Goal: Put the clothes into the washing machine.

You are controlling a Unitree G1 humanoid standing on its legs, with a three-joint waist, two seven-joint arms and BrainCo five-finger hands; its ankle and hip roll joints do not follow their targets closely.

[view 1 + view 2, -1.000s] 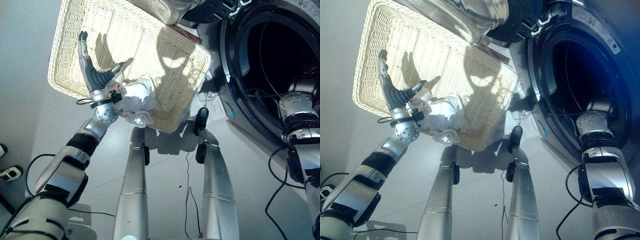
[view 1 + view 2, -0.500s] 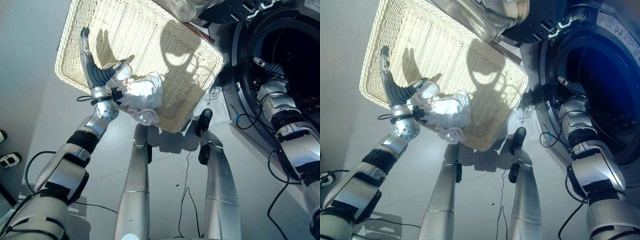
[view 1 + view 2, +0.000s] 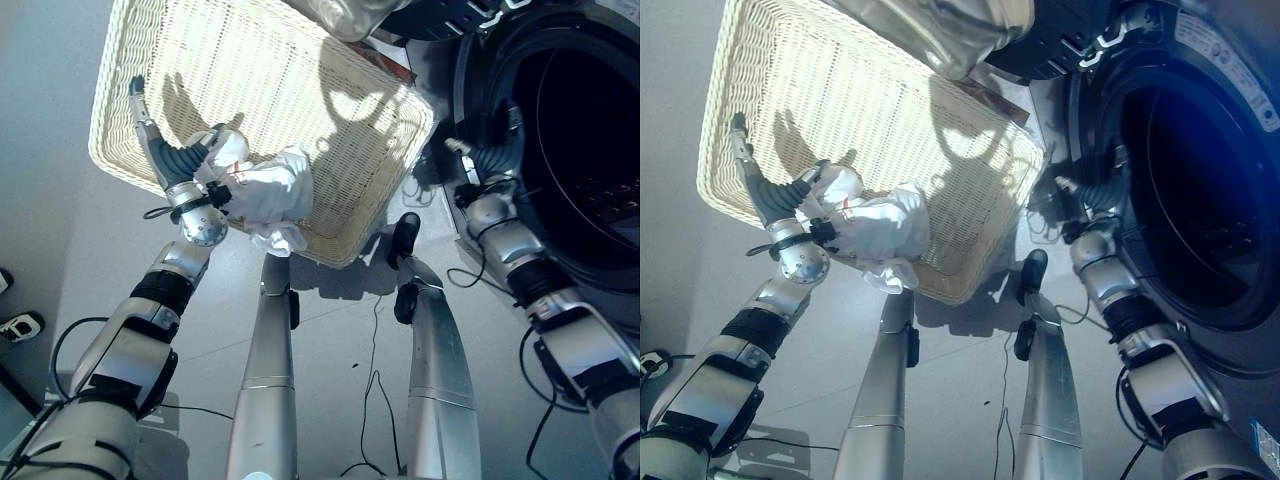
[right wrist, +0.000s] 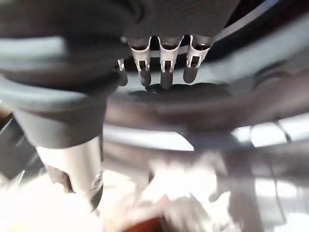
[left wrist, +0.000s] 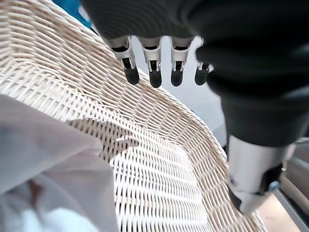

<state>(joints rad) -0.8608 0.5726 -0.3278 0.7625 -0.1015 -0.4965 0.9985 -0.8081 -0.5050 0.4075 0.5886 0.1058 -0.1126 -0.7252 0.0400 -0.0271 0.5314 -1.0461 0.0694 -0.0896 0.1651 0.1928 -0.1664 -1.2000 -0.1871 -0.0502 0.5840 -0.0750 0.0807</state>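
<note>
We see the crumpled white clothes bunched against our left robot hand, over the near rim of the wicker basket. That robot hand's fingers stretch straight, thumb against the cloth. Our right robot hand, fingers relaxed, hangs by the washing machine opening.

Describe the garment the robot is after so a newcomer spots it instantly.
Start at the wicker basket on the floor left of the washing machine. On its near rim, by the left hand, sits a crumpled white cloth, the one soft thing against the weave.
</note>
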